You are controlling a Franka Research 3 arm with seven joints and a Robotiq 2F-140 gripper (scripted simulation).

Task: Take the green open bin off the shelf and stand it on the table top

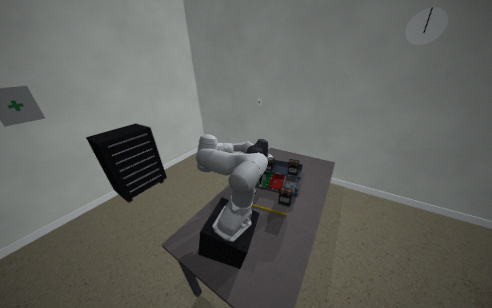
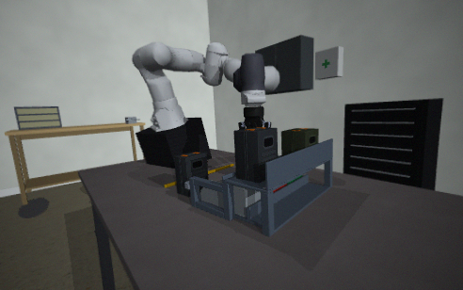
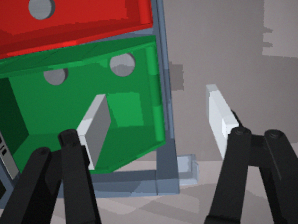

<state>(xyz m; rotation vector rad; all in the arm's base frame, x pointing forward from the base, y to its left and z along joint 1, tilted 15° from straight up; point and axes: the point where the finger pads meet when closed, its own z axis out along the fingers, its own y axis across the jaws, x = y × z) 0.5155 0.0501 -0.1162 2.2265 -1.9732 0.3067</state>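
Observation:
The green open bin (image 3: 127, 106) (image 1: 265, 180) sits in the grey-blue shelf (image 3: 160, 30) (image 2: 292, 165), next to a red bin (image 3: 73, 3) (image 1: 277, 181). Two grey round parts (image 3: 123, 64) lie in the green bin. My gripper (image 3: 156, 103) (image 2: 254, 123) points down over the shelf's end and is open. In the wrist view its left pad hangs over the inside of the green bin, and its right pad over the table outside the shelf. The bin's side wall and the shelf's post lie between the pads. I cannot tell whether either pad touches anything.
Black boxes with orange tops (image 2: 193, 169) (image 2: 256, 152) (image 1: 285, 197) stand at the shelf's ends, and an olive box (image 2: 299, 137) stands behind it. A yellow strip (image 1: 270, 210) lies on the table (image 2: 376, 226) near the robot's base. A black cabinet (image 1: 127, 160) stands by the wall.

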